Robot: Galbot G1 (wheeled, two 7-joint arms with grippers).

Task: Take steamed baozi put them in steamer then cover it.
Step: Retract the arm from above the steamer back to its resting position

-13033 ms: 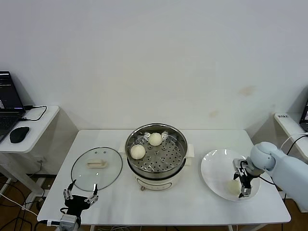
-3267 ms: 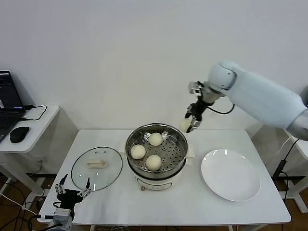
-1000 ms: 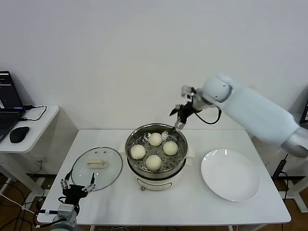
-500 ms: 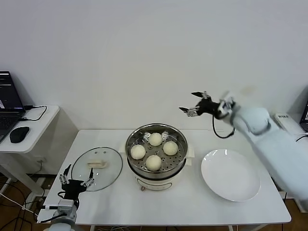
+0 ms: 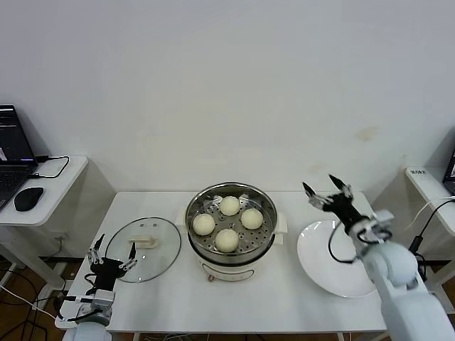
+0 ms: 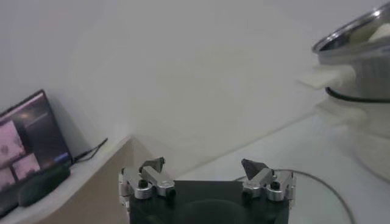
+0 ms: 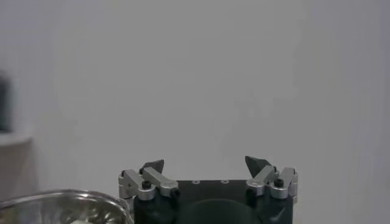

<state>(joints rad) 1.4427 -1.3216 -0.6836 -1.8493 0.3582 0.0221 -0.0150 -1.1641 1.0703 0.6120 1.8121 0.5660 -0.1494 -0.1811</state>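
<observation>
The right gripper (image 5: 328, 192) hangs in the air above the far edge of the white plate (image 5: 320, 273), its two dark fingertips (image 5: 308, 190) spread wide with nothing between them. No brand, label or writing can be read on it, nor on anything else on the table; a small tag on the side table at the far right carries marks too small to make out. The steamer (image 5: 231, 229) stands to the left of this gripper, well apart from it and lower down, in the middle of the white table (image 5: 234, 302). Its lid is off, and the four buns (image 5: 227, 239) sit inside on the perforated tray, close together in a cluster. In the right wrist view a wide arc of the steel rim shows past one fingertip, with a bit of the inside, and the rest of the steamer is cut off.

The left gripper (image 5: 111, 260) waits at the near left corner of the table, fingers also spread wide and empty, just at the near edge of the glass lid (image 5: 143, 249). The lid lies flat on the table left of the steamer, its cream handle up. In the left wrist view the steamer appears far off, its rim and one side handle (image 6: 323, 76) visible, the base partly out of the picture.

On the side table at the far left stand a laptop (image 5: 13, 156), only partly in view, and a dark mouse (image 5: 28, 198); the screen's contents cannot be read.
</observation>
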